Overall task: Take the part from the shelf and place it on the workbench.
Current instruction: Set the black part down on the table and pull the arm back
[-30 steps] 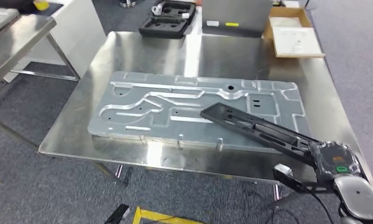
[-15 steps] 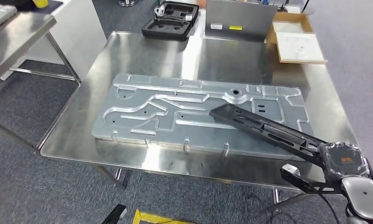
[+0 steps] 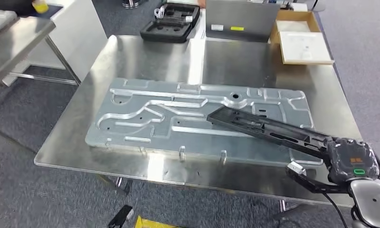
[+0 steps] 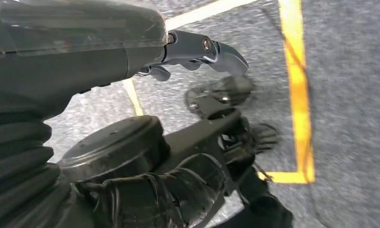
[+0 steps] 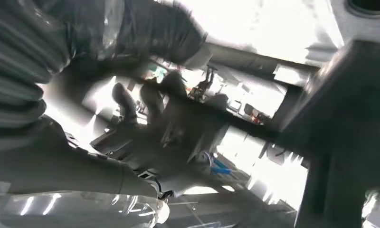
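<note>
The left hand [image 4: 197, 50] hangs low over grey carpet marked with yellow tape [image 4: 297, 90]; in the left wrist view its fingers [image 4: 226, 54] reach forward, slightly curled, with nothing between them, so it holds nothing.

On the steel workbench [image 3: 254, 61] lies a large silver machined plate [image 3: 145, 116], flat, with raised ribs and channels across its face. Over the plate's right half stretches the part [image 3: 264, 130], a long, narrow black frame with slots and cut-outs along its length. It runs diagonally, its far end over the plate near the plate's middle and its near end at the bench's front right corner. Whether it touches the plate cannot be told.

At that corner the right arm comes up from below, and the right hand [image 3: 352, 161] is letting go of the part's near end. In the right wrist view the dark fingers [image 5: 150, 107] are curled, blurred against the bright reflecting metal.

Beyond the bench sit an open black tool case [image 3: 171, 23] and, to the right, a cardboard box [image 3: 302, 35].
</note>
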`<action>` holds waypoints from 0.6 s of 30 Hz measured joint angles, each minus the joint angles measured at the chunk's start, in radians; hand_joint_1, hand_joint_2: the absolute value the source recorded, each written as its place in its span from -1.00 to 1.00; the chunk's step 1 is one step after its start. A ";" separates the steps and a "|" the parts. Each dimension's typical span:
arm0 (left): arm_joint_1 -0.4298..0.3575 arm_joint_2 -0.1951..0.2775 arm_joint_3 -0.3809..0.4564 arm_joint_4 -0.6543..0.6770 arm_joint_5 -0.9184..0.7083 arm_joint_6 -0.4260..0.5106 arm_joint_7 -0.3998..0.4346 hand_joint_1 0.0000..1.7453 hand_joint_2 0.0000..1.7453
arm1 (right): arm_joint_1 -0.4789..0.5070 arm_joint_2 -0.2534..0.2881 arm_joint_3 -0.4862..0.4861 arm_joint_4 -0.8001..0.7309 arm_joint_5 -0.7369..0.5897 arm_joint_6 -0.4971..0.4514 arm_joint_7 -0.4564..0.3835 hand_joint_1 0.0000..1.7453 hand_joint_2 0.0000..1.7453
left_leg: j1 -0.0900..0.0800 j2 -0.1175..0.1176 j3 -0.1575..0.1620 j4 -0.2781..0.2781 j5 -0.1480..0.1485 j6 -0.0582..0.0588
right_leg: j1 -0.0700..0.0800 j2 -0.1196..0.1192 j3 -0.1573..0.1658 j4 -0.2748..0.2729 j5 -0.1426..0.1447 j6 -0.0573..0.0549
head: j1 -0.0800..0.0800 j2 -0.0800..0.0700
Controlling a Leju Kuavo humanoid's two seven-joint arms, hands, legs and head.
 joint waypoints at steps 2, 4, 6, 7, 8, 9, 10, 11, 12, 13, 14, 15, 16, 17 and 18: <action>-0.002 0.000 0.000 0.000 -0.004 -0.012 -0.008 -1.00 -1.00 | 0.002 0.006 -0.001 0.006 -0.012 -0.002 0.000 -1.00 -1.00 | 0.002 0.001 -0.062 0.123 -0.053 -0.007 | 0.001 -0.001 0.003 0.000 -0.002 -0.004 | -0.003 0.000; -0.001 -0.001 0.000 0.000 -0.006 -0.020 -0.009 -1.00 -1.00 | 0.004 0.014 -0.002 0.013 -0.026 -0.009 -0.001 -1.00 -1.00 | 0.003 0.001 -0.112 0.202 -0.064 -0.006 | 0.002 0.000 0.005 0.000 -0.005 -0.007 | -0.003 0.000; -0.001 -0.001 0.000 0.000 -0.007 -0.008 -0.012 -1.00 -1.00 | 0.007 0.020 -0.003 0.019 -0.042 -0.023 -0.001 -1.00 -1.00 | 0.002 0.000 -0.097 0.145 -0.005 0.003 | 0.005 0.001 0.010 0.000 -0.008 -0.008 | -0.003 0.000; -0.001 0.000 0.000 0.000 -0.007 0.008 -0.016 -1.00 -1.00 | 0.009 0.022 -0.005 0.021 -0.049 -0.033 0.000 -1.00 -1.00 | 0.001 0.000 -0.070 0.076 0.034 0.011 | 0.005 0.002 0.014 -0.001 -0.010 -0.008 | -0.003 0.000; -0.002 0.000 0.000 0.000 -0.006 0.024 -0.019 -1.00 -1.00 | 0.012 0.025 -0.008 0.023 -0.055 -0.042 0.000 -1.00 -1.00 | -0.002 0.000 -0.044 0.013 0.061 0.018 | 0.007 0.003 0.017 -0.003 -0.011 -0.007 | -0.002 0.000; -0.003 0.000 0.000 0.000 -0.003 0.037 -0.022 -1.00 -1.00 | 0.015 0.027 -0.012 0.025 -0.060 -0.049 0.002 -1.00 -1.00 | -0.005 -0.001 -0.022 -0.036 0.077 0.024 | 0.008 0.003 0.018 -0.005 -0.011 -0.004 | -0.003 0.000; -0.004 0.001 0.001 0.000 0.000 0.044 -0.024 -1.00 -1.00 | 0.018 0.029 -0.015 0.027 -0.062 -0.053 0.003 -1.00 -1.00 | -0.008 -0.001 -0.011 -0.063 0.080 0.027 | 0.008 0.003 0.018 -0.008 -0.010 0.000 | -0.002 0.000; -0.003 0.001 0.001 0.000 0.002 0.046 -0.026 -1.00 -1.00 | 0.021 0.032 -0.016 0.028 -0.063 -0.056 0.005 -1.00 -1.00 | -0.010 -0.001 -0.007 -0.070 0.079 0.028 | 0.008 0.003 0.018 -0.012 -0.007 0.005 | -0.002 0.000; -0.003 0.001 0.001 0.000 0.004 0.047 -0.026 -1.00 -1.00 | 0.023 0.033 -0.016 0.029 -0.064 -0.057 0.007 -1.00 -1.00 | -0.011 -0.001 -0.004 -0.077 0.080 0.029 | 0.009 0.003 0.019 -0.016 -0.005 0.011 | -0.003 0.000; -0.002 0.002 0.001 0.000 0.005 0.048 -0.027 -1.00 -1.00 | 0.026 0.035 -0.017 0.030 -0.064 -0.059 0.009 -1.00 -1.00 | -0.008 -0.001 -0.001 -0.083 0.084 0.031 | 0.008 0.003 0.019 -0.018 -0.005 0.016 | -0.002 0.000; -0.001 0.002 0.002 0.000 0.006 0.048 -0.027 -1.00 -1.00 | 0.027 0.036 -0.019 0.030 -0.064 -0.060 0.011 -1.00 -1.00 | -0.005 0.000 0.003 -0.090 0.088 0.033 | 0.008 0.003 0.020 -0.018 -0.007 0.020 | -0.002 0.000; -0.001 0.002 0.002 0.000 0.007 0.048 -0.028 -1.00 -1.00 | 0.029 0.037 -0.022 0.031 -0.064 -0.061 0.012 -1.00 -1.00 | -0.002 0.001 0.008 -0.099 0.092 0.035 | 0.008 0.002 0.017 -0.008 -0.015 0.023 | -0.001 0.000; -0.002 0.001 0.002 0.000 0.007 0.048 -0.030 -1.00 -1.00 | 0.031 0.039 -0.026 0.031 -0.064 -0.064 0.012 -1.00 -1.00 | 0.001 0.001 0.012 -0.105 0.095 0.038 | 0.008 0.001 0.005 0.018 -0.033 0.024 | 0.000 0.000; -0.002 0.001 0.002 0.000 0.007 0.048 -0.031 -1.00 -1.00 | 0.033 0.041 -0.031 0.032 -0.064 -0.066 0.013 -1.00 -1.00 | 0.000 0.001 0.013 -0.107 0.095 0.041 | 0.009 0.001 -0.012 0.059 -0.056 0.026 | 0.000 0.000; -0.002 0.001 0.002 0.000 0.008 0.048 -0.032 -1.00 -1.00 | 0.036 0.043 -0.036 0.033 -0.064 -0.070 0.013 -1.00 -1.00 | -0.001 0.001 0.015 -0.108 0.095 0.043 | 0.010 0.001 -0.037 0.115 -0.083 0.027 | 0.000 0.000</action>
